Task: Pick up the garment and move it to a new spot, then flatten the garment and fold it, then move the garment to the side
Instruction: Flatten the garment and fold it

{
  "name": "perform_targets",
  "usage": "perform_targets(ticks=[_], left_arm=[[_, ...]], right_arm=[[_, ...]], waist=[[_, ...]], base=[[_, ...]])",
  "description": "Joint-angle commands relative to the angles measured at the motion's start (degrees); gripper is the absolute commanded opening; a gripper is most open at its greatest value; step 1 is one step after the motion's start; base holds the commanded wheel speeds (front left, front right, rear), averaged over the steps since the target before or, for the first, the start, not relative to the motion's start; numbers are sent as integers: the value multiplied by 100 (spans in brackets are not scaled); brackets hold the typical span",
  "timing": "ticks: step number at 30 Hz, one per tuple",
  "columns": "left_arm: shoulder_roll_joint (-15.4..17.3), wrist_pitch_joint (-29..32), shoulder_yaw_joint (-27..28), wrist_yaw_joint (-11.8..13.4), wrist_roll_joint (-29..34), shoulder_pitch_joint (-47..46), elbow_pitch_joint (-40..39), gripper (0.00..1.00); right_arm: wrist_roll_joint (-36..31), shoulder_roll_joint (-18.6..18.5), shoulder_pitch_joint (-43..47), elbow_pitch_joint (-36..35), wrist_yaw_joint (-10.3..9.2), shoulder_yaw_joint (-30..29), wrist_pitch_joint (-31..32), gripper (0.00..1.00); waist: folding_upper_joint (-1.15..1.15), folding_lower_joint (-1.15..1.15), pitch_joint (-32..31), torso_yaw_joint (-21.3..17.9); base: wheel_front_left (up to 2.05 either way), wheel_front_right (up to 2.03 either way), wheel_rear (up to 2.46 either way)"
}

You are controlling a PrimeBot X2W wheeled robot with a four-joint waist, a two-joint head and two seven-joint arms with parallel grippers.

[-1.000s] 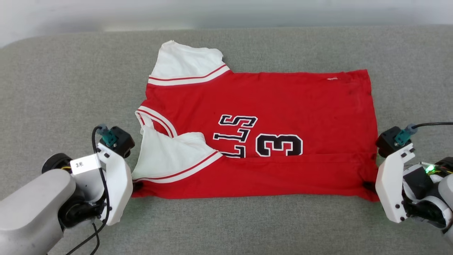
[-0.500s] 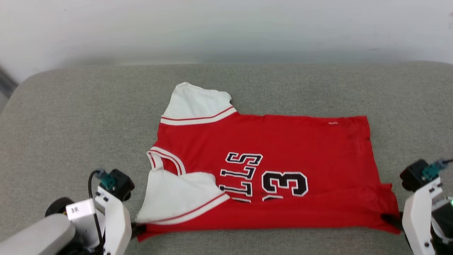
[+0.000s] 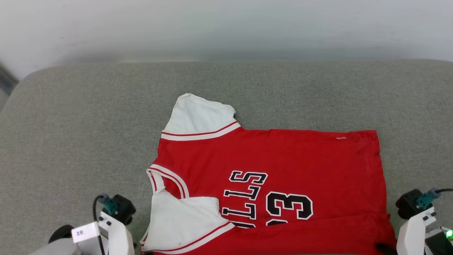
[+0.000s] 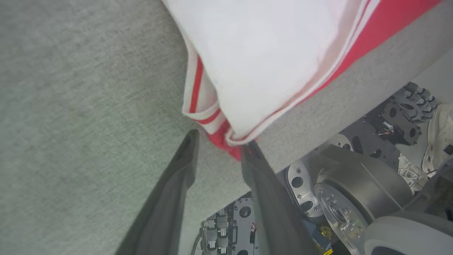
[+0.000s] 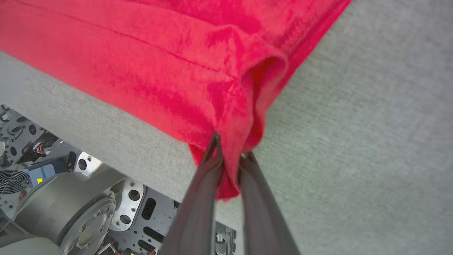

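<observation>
The garment (image 3: 269,156), a red jersey T-shirt with white sleeves and black "LLS" and "33" lettering, lies flat with its collar to the left. Its near strip is folded over, and the near white sleeve (image 3: 180,223) lies on top. My left gripper (image 4: 221,141) is opening at the garment's (image 4: 265,53) near left corner, with red cloth bunched between its fingers. Pinched on the near right corner of the garment (image 5: 141,53) is my right gripper (image 5: 230,156), whose dark fingertip also shows at the hem in the head view (image 3: 382,247).
The grey padded table (image 3: 88,124) stretches back to a white wall. Its near edge (image 5: 106,117) runs close under both near corners. Below that edge the robot's base and wheels (image 4: 407,106) show, with a white shoe (image 4: 439,134) on the floor.
The camera tilted up between the first two frames. Since then both grippers have drawn the garment nearer to the table's near edge, and the near strip has slid further down the view.
</observation>
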Motion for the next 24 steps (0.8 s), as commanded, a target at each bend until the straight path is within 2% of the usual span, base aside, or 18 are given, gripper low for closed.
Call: perform_targets(ticks=[1,8,11,17,24], left_arm=[[63,-115,117,-4,-12,-67,17,100],[382,-434,514,98,79,-407,-265,100],[446,-630,717,187,243,-674,-379,100],[305,-1089,1069,380,734,-1297,-247,100],[70,-1017,1341,383,1010,-2188,45,100]], right_arm=[[-39,60,50,-43,-2,-93,-100,100],[-506,185,-95,-378,-2,-523,-915,100],[-758,406,-122,-531,-2,-889,-1393,100],[-1530,1163,-54,-859,-2,-1688,-2267,100],[-2635,2159,89,-1457,-2,-2600,-3186,100]], waist=[[0,0,-49,9],[0,0,-186,21],[0,0,-182,14],[0,0,30,-131],[0,0,576,-421]], base=[[0,0,0],[0,0,0],[0,0,0],[0,0,0],[0,0,0]])
